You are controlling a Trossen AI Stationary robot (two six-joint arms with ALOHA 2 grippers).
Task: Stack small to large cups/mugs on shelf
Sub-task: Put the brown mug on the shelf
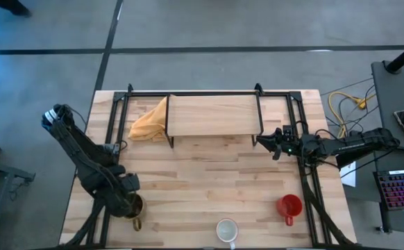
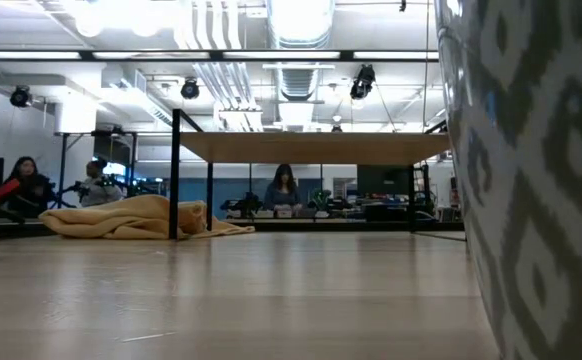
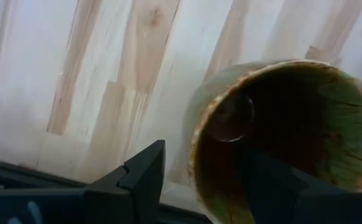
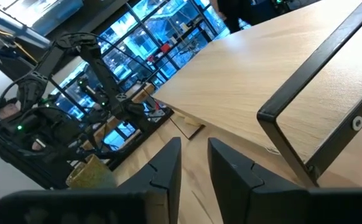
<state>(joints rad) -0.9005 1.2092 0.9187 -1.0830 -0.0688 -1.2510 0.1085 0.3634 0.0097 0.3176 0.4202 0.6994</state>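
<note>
Bright ceiling lights (image 2: 296, 18) glare in low view — foreground mug (image 2: 541, 170) v. blurred.

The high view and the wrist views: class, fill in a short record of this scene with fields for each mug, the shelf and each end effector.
olive mug: near left table edge, one finger inside, one outside its rim
white mug: near front edge, centre
red mug: front right, untouched
shelf: bare, yellow cloth beside it
left end effector: straddling the olive mug's wall
right end effector: by the shelf's right end, holding nothing
</note>
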